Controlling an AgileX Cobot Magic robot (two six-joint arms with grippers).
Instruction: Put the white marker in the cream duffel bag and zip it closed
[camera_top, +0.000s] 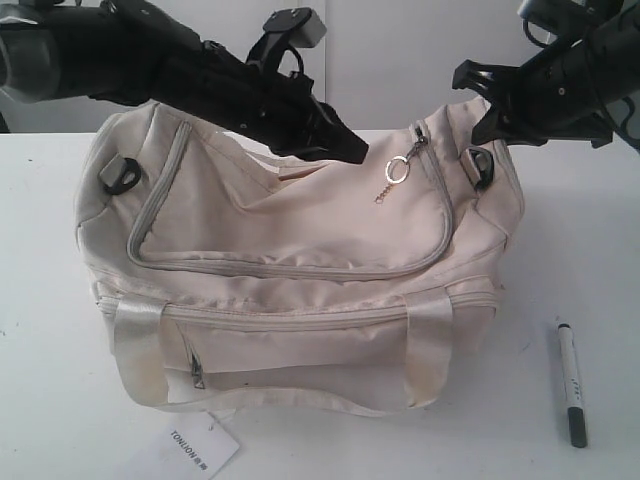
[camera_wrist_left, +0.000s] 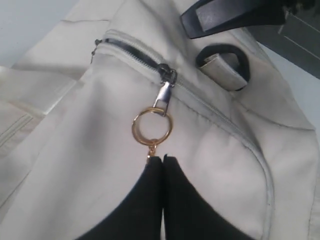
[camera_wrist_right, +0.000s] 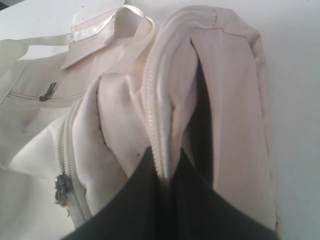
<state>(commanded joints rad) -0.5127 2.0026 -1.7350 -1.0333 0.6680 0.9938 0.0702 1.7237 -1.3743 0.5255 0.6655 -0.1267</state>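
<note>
- Marker (camera_top: 571, 383): lies flat on the tabletop (camera_top: 590, 230), to the right of the bag (camera_top: 300, 230) and nearer the camera, apart from it. Dark cap points toward the camera. Neither gripper holds it.
- Handling, judged: light, rigid, smooth and round, so it may roll or slip. Take hold across the mid-barrel, jaws square to its length.
- Bag: soft, slack fabric that folds and sags. The opening probably needs holding taut for the zip to run.
- Ring (camera_wrist_left: 152, 127): hangs from the zip slider (camera_wrist_left: 167, 75) near the bag's right end. Judged the best pull point.
- Left gripper (camera_wrist_left: 163, 161): clenched, apparently empty, tips just beside the ring.
- Right gripper (camera_wrist_right: 167, 167): clenched on a fold of the bag's end, beside the zip tape.
- Room: bare tabletop surrounds the marker, so approach from above is free. The tabletop's front edge is out of view. A tag (camera_top: 195, 445) lies at the bag's front left.
</note>
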